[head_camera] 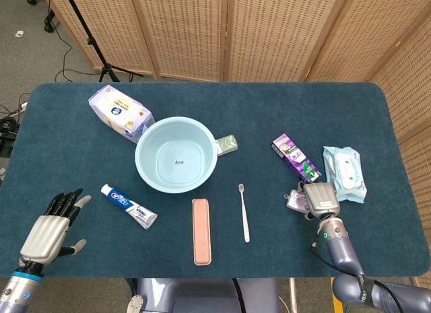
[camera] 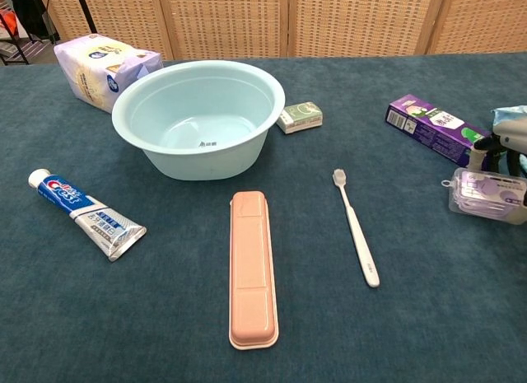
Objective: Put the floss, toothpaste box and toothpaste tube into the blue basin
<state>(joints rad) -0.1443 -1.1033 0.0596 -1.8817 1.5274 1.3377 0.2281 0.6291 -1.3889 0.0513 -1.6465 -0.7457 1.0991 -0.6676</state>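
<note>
The light blue basin (head_camera: 176, 155) (camera: 198, 115) stands left of centre with nothing in it. A white and blue toothpaste tube (head_camera: 128, 206) (camera: 86, 214) lies in front of it to the left. The purple toothpaste box (head_camera: 296, 158) (camera: 432, 123) lies at an angle on the right. Just in front of the box, my right hand (head_camera: 318, 198) (camera: 510, 144) grips the clear pack of purple floss (head_camera: 295, 201) (camera: 487, 195) by its right end. My left hand (head_camera: 50, 231) hovers at the front left, fingers spread and holding nothing, well short of the tube.
A pink case (head_camera: 201, 231) and a white toothbrush (head_camera: 243, 212) lie in front of the basin. A green soap (head_camera: 227, 144) sits beside the basin's right rim. A tissue pack (head_camera: 120, 112) lies behind the basin and a wet wipes pack (head_camera: 344, 173) lies by the right edge.
</note>
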